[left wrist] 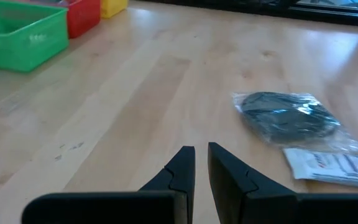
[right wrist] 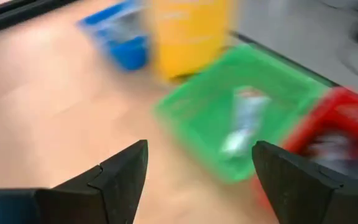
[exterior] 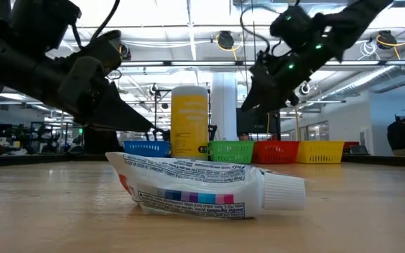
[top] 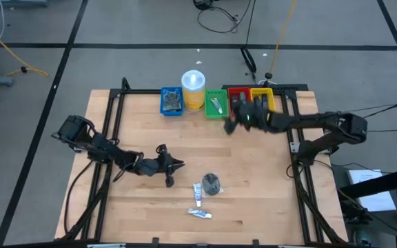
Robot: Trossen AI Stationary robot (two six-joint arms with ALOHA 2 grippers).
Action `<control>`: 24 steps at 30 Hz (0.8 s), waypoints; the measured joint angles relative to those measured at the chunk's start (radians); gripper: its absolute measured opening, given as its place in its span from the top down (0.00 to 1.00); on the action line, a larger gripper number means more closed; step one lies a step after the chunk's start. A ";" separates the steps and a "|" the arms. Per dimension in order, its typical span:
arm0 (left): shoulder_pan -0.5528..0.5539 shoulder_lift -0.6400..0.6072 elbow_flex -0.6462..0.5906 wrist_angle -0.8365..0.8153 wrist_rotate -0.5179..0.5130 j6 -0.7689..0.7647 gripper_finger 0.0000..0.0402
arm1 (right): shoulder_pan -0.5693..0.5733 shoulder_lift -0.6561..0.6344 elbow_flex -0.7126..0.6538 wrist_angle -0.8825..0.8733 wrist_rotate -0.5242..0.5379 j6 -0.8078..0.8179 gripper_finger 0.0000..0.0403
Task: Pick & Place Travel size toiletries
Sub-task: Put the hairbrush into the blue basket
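Note:
Three toiletries lie flat on the wood near the table's front. They are a grey disc in clear wrap (top: 211, 182) (left wrist: 286, 117), a white tube (top: 197, 193) (left wrist: 334, 167) beside it, and another tube (top: 200, 214) (exterior: 202, 186) nearer the front edge. A further tube (right wrist: 244, 124) lies in the green bin (top: 216, 102). My left gripper (top: 178, 165) (left wrist: 201, 168) is slightly open and low over the table's middle, left of the disc. My right gripper (top: 229, 122) (right wrist: 201, 168) is open and empty, raised in front of the green and red bins.
Along the far edge stands a row: blue bin (top: 171, 102) with dark items, yellow cylinder with a white lid (top: 193, 88), green bin, red bin (top: 238, 95), yellow bin (top: 262, 96). Bare wood lies between the row and the loose toiletries. Black frame rails run along the table's sides.

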 joint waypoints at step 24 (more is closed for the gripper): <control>-0.058 0.031 0.158 0.114 0.002 0.206 0.88 | 0.858 0.506 -0.137 0.766 0.157 -0.476 0.31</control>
